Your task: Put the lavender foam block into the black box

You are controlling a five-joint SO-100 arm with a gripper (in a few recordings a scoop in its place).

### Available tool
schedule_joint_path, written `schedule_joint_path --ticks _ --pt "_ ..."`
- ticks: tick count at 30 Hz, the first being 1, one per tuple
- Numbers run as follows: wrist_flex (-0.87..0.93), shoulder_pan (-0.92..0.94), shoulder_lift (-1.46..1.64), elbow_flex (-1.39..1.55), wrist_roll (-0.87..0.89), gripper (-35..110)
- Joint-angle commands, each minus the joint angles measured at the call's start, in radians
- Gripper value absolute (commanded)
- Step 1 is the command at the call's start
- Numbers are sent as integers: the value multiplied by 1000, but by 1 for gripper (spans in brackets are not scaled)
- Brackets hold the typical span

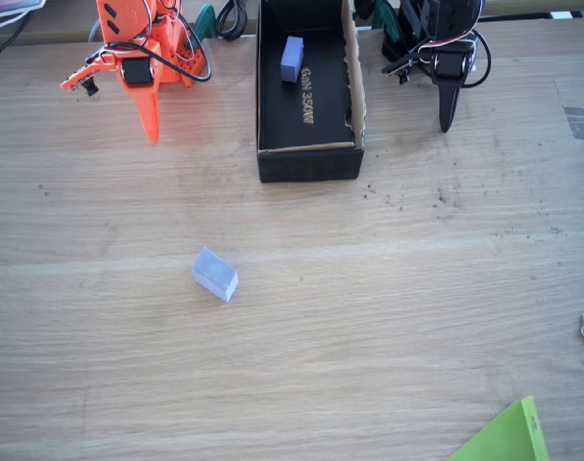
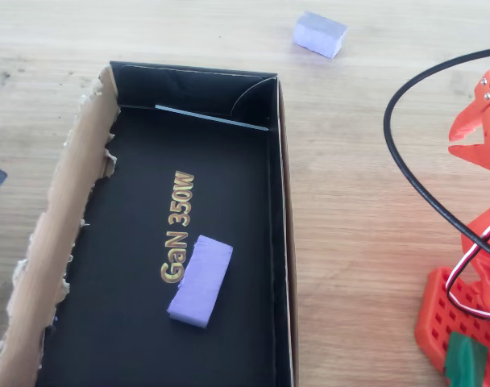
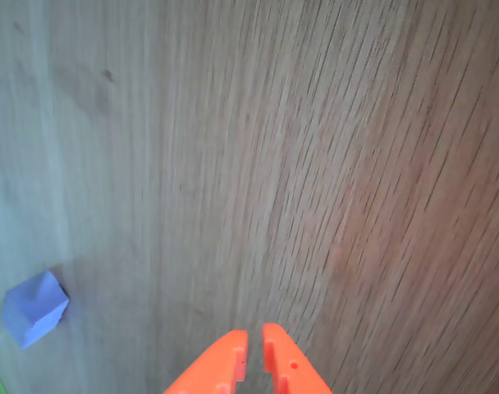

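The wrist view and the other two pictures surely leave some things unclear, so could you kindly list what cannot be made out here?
- Wrist view: the gripper is cut off by the bottom edge; its tips sit almost together.
- Wrist view: the lavender foam block sits near the left edge, soft-focused.
- Overhead view: the black box runs off the bottom edge, so its near end is unseen.
- Fixed view: the periwinkle block in the box is too small for detail.

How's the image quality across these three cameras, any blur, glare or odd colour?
Fixed view: even daylight, sharp, soft short shadows beside the box and the lavender block. Overhead view: crisp, gold lettering legible, no glare; the periwinkle block is well defined. Wrist view: soft and streaky, with a bluish cast at left and reddish at right; the end effector tips are fairly clear.
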Motion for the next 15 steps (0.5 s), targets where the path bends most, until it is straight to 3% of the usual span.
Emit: schedule_joint_path --ticks 1,15 --pt "21 14 8 2 80 0" --pt "21 18 8 2 75 0"
